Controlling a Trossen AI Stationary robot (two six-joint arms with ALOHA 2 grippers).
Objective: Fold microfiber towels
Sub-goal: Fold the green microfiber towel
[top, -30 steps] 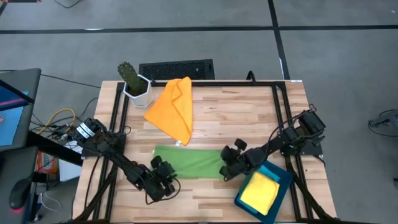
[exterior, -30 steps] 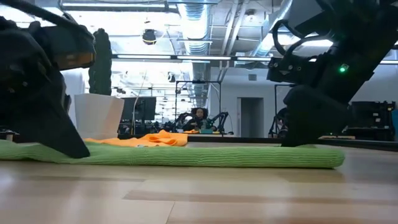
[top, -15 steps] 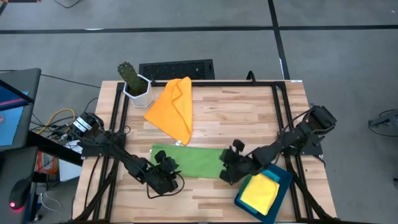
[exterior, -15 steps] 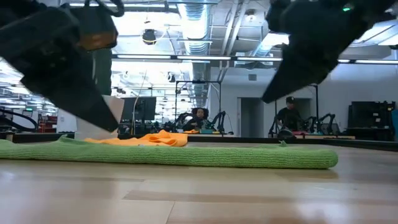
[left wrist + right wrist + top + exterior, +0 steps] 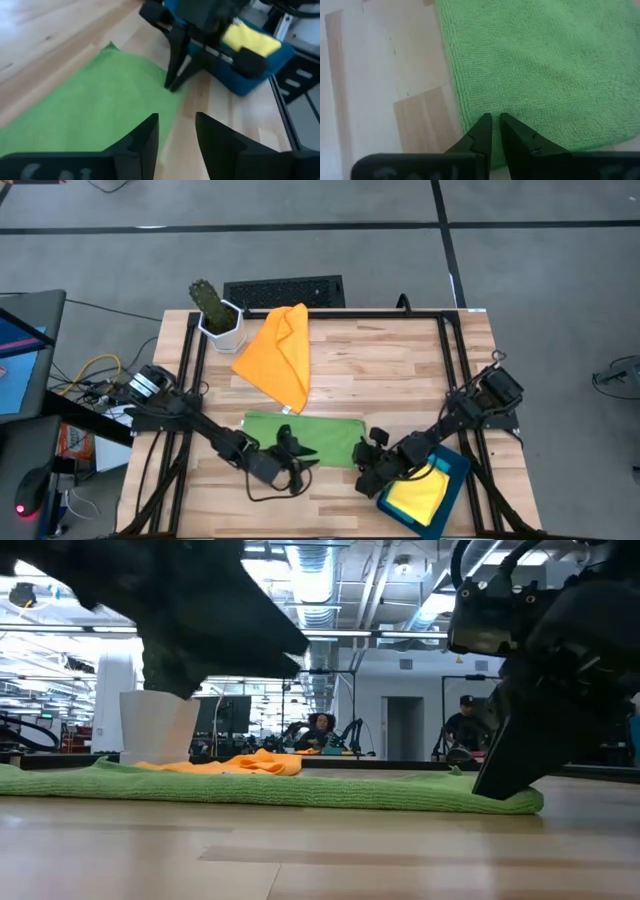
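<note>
**Green towel half-folded, orange one still waiting**

The green towel [image 5: 305, 437] lies flat on the wooden table [image 5: 400, 370] as a long doubled strip, near the front edge between the two arms. It looks to be one fold along, with at least one more fold across its length needed before it is finished.

The right gripper [image 5: 491, 131] is down at the strip's right end, close to its front corner. Its fingers [image 5: 479, 131] stand nearly together with only a thin slit between them, tips over the cloth's edge. No fabric is pinched in that slit.

The left gripper [image 5: 176, 131] hangs over the strip's front edge, toward the middle. Its fingers are apart, a clear gap between them, and nothing is held.

A yellow towel [image 5: 419, 490] already sits folded in the dark teal tray [image 5: 458, 465] at the front right corner of the table, so that one appears done. An orange towel [image 5: 280, 352] lies loosely heaped at the back of the table, beside the white pot with a cactus [image 5: 212, 308], and is plainly unfolded.

By this reckoning one cloth is finished, one is mid-fold, and the orange one is untouched. No other towels show in these views.
</note>
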